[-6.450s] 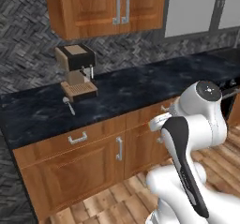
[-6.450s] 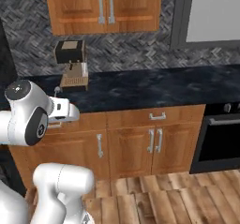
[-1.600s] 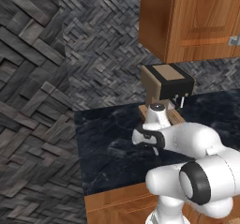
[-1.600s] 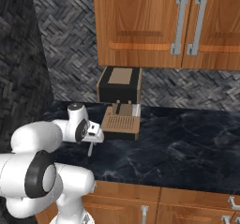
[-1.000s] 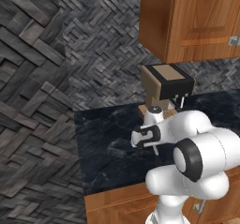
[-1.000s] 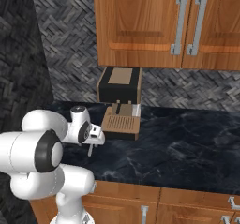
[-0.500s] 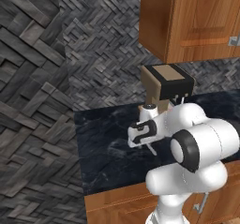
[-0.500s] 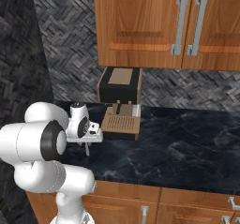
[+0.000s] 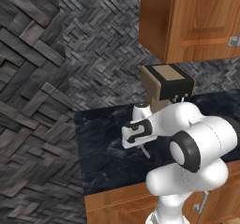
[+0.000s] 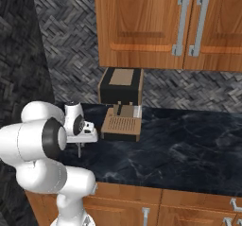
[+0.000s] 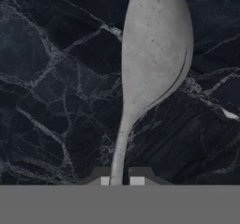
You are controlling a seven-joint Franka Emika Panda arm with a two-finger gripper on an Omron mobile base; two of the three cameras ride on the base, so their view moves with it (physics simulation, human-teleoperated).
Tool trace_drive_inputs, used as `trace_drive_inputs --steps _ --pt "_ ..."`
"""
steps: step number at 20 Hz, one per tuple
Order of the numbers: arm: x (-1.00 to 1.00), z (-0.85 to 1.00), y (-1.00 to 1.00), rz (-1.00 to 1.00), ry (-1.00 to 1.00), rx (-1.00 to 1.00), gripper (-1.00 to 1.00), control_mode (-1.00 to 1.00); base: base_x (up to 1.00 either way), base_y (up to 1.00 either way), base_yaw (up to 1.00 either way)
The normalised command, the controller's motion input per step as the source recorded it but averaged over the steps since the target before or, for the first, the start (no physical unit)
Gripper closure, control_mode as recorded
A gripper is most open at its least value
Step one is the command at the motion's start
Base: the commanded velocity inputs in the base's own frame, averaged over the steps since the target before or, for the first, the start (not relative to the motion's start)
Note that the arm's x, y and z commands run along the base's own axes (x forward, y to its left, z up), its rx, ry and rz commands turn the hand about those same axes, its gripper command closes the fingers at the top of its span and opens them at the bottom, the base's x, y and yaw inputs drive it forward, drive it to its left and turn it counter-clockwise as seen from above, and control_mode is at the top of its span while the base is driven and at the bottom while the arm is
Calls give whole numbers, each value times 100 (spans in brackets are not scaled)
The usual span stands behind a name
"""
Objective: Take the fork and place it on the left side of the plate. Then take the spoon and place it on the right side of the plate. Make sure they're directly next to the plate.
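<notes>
My hand (image 11: pixel 120 180) is closed tight on the thin handle of the spoon (image 11: pixel 154 63): in the hand view the two fingertips (image 11: pixel 105 180) press the handle from both sides, right at its lower end. From there the handle runs up and widens into the rounded bowl, whose far tip is cut off by the top edge of that view. Whether the spoon lies on the surface (image 11: pixel 51 101) or hangs just above it I cannot tell; the dark marbled stone shows all round it.

From the left base view my own white arm covers much of the hand (image 9: pixel 140 145), and only a pale sliver of the spoon (image 9: pixel 145 151) pokes out below it toward the surface (image 9: pixel 103 157). From the right base view the hand (image 10: pixel 79 147) points down beside my arm, and the spoon there shows as a thin pale sliver below it.

Farther back on the surface stands a coffee machine (image 10: pixel 121 104), black with a wooden tray, against the herringbone tile wall (image 10: pixel 66 36). Wooden cabinets (image 10: pixel 156 24) hang above it, cut off by the frame.
</notes>
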Motion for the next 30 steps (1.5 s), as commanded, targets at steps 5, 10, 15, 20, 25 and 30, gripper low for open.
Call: trace_drive_inputs --steps 5,10,15,20,25,30 --pt "-46 45 1 3 -22 0 100 -100 0 0 0" --pt "-52 78 -1 0 -29 0 100 -100 0 0 0" --pt "-53 98 0 0 -27 0 100 -100 0 0 0" --pt "-52 100 0 1 -25 0 100 -100 0 0 0" --pt "-53 90 -3 2 -21 0 100 -100 0 0 0" --pt "-33 64 -12 0 -9 4 100 -100 0 0 0"
